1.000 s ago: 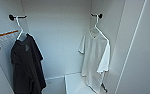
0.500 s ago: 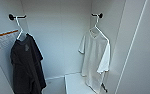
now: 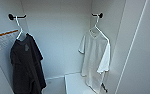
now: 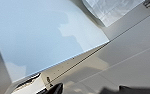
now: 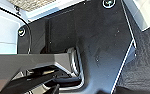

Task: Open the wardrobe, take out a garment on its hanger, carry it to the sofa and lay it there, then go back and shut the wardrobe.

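The garment [image 3: 94, 60], a plain white short-sleeved T-shirt, hangs on the right side of the open wardrobe [image 3: 58, 37], draped over a slim white hanger [image 3: 98, 27] whose hook sits on a black peg [image 3: 99, 15] high on the right inner wall. Its hem falls to just above a low white shelf [image 3: 74, 83] at the bottom of the cabinet.

By the look of it, the shirt is light, limp cloth that would fold, swing and slide if pinched directly; nothing about it seems fragile. The hanger looks stiff and thin, so the better hold is probably its neck just below the hook, or the bare shoulder bar near the collar, lifting up and off the peg so the shirt stays on. A smooth hanger may twist in a narrow grip, and the shirt could slip off a tilted shoulder.

Farther left, well apart from the white shirt, a black T-shirt [image 3: 26, 65] hangs from another white hanger on a second black peg [image 3: 12, 17], beside an orange-striped notice [image 3: 2, 40] on the left wall.

Neither wrist view shows the fingers plainly, but both pincers are fully open and hold nothing.
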You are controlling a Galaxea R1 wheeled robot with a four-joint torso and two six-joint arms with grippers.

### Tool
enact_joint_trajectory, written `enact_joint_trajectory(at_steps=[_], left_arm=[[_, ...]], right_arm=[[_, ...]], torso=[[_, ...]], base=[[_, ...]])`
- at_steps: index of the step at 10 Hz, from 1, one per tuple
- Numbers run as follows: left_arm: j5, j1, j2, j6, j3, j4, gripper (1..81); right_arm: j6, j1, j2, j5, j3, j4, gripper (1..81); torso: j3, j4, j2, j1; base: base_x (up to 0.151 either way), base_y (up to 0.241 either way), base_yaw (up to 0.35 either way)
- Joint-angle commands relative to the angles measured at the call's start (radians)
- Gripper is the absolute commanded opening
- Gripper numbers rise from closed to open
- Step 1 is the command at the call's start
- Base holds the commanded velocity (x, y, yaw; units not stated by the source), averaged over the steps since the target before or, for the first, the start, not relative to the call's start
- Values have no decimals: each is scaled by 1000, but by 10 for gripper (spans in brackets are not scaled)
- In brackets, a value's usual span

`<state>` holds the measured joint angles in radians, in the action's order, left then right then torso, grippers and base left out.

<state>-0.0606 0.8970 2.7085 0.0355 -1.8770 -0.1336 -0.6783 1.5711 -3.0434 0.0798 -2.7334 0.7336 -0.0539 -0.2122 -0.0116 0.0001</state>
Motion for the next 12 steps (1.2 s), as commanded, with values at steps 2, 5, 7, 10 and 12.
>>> enact_joint_trajectory(at_steps=[2,5,7,10,12], left_arm=[[-77,-209,-21,-3,147,-24,811],[-96,-342,-21,-63,148,-49,811],[-119,-459,-25,-128,153,-50,811],[-186,-664,-18,-250,144,-50,811],[-205,-779,-10,-337,118,-50,811]], right_arm=[[0,-41,1,-43,-1,1,811],[-1,-41,2,-43,-1,0,811],[-6,-41,6,-43,-1,-2,811],[-9,-41,4,-41,-3,-2,811],[-9,-48,-2,-43,2,-2,811]], torso=[[0,0,0,0],[0,0,0,0],[0,0,0,0],[-1,0,0,1],[-1,0,1,2]], base=[[0,0,0],[0,0,0],[0,0,0],[0,0,0],[0,0,0]])
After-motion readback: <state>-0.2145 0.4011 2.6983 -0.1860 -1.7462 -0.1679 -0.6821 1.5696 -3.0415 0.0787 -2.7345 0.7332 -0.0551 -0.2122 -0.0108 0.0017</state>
